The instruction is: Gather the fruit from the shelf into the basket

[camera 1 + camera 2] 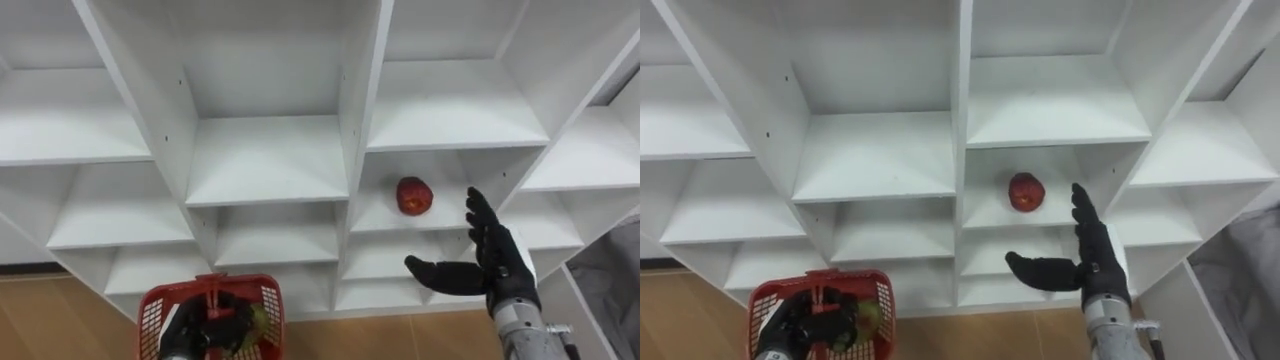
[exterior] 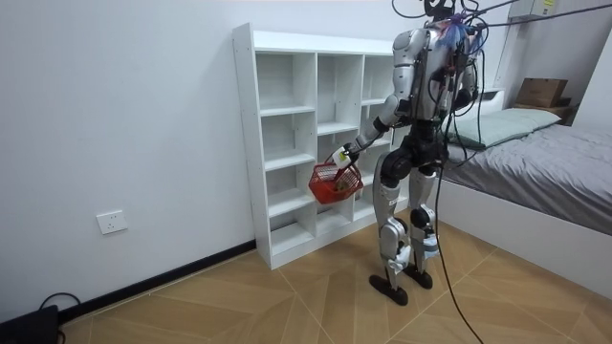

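Right hand (image 1: 497, 262) spread, near red apple (image 1: 414, 195) on closet (image 1: 265, 165) shelf; left hand (image 1: 195, 328) curled round red basket (image 1: 152, 310) handle.

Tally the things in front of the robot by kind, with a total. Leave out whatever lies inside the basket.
Apple, red, on a shelf: 1
Basket, red: 1
Closet, white, open shelves: 1
Total: 3

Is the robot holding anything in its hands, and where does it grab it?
Its left hand grips the red plastic mesh basket by its top handle. Its right hand is open and empty, near the red apple.
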Robot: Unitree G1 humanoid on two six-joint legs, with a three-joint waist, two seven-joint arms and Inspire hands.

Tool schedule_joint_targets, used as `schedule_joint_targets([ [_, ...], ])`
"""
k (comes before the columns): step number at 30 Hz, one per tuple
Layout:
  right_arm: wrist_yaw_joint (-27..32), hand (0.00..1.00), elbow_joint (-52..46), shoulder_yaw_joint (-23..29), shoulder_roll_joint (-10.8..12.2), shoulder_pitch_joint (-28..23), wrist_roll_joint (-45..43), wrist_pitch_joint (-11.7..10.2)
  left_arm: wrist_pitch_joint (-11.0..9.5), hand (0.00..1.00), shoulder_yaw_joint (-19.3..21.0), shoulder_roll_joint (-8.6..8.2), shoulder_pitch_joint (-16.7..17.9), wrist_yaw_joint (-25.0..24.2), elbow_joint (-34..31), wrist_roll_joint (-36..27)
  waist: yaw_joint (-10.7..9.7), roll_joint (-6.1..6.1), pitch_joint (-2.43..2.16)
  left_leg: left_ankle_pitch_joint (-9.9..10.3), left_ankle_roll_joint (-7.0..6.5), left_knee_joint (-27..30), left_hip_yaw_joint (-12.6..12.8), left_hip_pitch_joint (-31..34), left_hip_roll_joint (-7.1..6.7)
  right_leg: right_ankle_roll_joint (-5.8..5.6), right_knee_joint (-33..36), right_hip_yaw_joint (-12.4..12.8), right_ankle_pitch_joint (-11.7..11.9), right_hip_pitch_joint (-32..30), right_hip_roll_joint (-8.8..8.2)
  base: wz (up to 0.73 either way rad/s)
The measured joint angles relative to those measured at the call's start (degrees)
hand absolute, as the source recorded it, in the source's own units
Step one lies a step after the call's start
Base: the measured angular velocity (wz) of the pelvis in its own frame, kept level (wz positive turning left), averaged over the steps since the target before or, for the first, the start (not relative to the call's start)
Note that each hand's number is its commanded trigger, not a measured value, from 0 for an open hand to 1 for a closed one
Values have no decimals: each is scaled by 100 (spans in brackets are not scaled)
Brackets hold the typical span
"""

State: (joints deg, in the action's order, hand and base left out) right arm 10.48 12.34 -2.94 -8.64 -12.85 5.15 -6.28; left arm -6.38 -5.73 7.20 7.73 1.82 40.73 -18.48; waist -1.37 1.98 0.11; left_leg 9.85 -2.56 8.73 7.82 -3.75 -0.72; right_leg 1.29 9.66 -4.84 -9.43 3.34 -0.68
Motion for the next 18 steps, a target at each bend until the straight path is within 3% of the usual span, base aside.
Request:
schedule_joint_targets([
  [10,420,0,251,15,-13,8,126,0,140,100,6,1,139,14,-164,3,-14,-38,27,84,6,93,-64,-148,-2,-12,12,-20,-70,216,-10,3],
  [14,433,0,307,16,-27,14,120,0,140,100,99,5,141,13,-186,4,9,31,60,88,8,94,-86,-192,-5,-12,14,-40,-85,273,-12,4],
  [18,320,0,555,27,-129,117,121,3,140,100,115,11,145,-33,-185,16,38,128,50,90,7,101,-134,-192,-10,-12,4,-145,-86,303,-26,7],
])
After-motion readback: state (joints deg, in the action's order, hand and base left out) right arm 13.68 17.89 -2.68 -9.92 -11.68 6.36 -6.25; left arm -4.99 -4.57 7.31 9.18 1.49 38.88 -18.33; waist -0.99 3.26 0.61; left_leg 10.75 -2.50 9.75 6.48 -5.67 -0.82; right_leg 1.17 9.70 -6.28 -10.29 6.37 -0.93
